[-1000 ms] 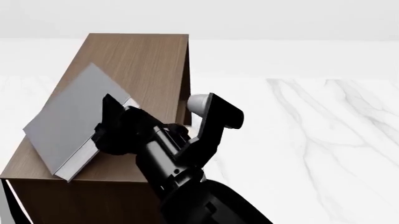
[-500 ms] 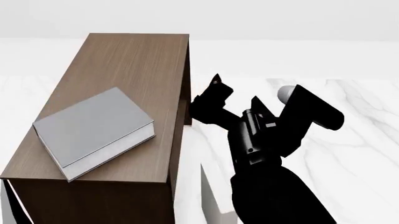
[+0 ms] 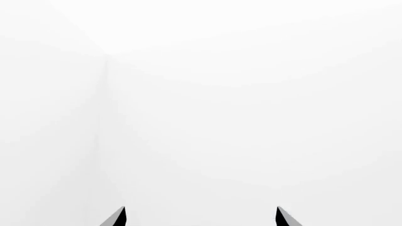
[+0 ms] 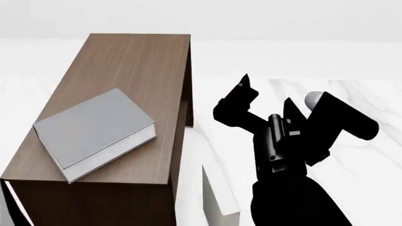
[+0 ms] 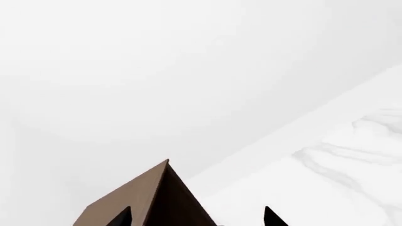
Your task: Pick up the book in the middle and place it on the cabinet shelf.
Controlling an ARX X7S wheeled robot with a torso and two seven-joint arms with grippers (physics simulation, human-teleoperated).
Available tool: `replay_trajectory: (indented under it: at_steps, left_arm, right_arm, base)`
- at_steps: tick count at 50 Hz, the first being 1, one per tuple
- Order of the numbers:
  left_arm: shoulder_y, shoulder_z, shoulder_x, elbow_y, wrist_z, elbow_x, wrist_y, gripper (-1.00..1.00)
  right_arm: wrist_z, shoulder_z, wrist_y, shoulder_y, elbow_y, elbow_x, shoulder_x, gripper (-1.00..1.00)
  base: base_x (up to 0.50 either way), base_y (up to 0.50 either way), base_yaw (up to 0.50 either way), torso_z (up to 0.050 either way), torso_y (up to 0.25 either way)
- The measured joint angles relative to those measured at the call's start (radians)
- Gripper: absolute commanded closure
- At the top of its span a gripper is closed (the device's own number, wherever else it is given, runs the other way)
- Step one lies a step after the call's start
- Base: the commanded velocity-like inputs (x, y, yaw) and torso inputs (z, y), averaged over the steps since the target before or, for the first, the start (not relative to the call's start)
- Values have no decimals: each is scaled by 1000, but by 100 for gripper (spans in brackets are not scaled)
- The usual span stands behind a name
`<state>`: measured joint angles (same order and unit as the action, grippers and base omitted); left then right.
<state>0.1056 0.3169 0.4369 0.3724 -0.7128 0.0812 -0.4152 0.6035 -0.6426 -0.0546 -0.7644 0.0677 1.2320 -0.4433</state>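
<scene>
Grey hardcover book (image 4: 94, 131) lies flat on the lighter top of the brown wood-grain cabinet shelf (image 4: 135, 61), toward the near end of that top and turned askew to the cabinet's edges, its white page edges facing the near and right sides. Nothing else rests on the cabinet top, and no claw touches the book. The right claw (image 4: 267, 96) stands off to the right of the cabinet over the white marble tabletop (image 4: 351, 108), its black fingers spread wide apart with nothing between them (one tip points up near the cabinet's dark side, the other rises beside a pale rounded part of the arm). In the right wrist view the two dark fingertips (image 5: 120, 217) sit well apart at the frame's edge, a corner of the cabinet between them further off, and veined marble beyond. The left claw (image 3: 199, 217) shows only in its own wrist view: two black tips wide apart against blank white, holding nothing. A thin white slab (image 4: 220, 197) stands just beside the cabinet's near right corner.
</scene>
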Motion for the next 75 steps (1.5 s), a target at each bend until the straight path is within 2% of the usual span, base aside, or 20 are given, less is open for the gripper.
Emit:
replay_trajectory:
  at_steps: [23,45,59,75]
  left_arm:
    - [-24,-30,4,11,-19,-6,30,-100]
    - [-67,-124,18,27,-73,-6,63,-100]
    - [-84,-288,42,92,-161,30,86,-100]
    - [-59,-560,80,243,-246,60,129,-100]
  right_arm:
    - [189,45,-144,225,-280,-266,-198,-100]
    - [397,122,-362,444,-371,-776,-245,-100]
    - [583,321,-434,537,-439,-967,-286,-100]
    - [723,598,-406,649,-625,-1117,-358,-100]
  base:
    - [0,0,0,0,0]
    - [0,0,0,0,0]
    - [0,0,0,0,0]
    - [0,0,0,0,0]
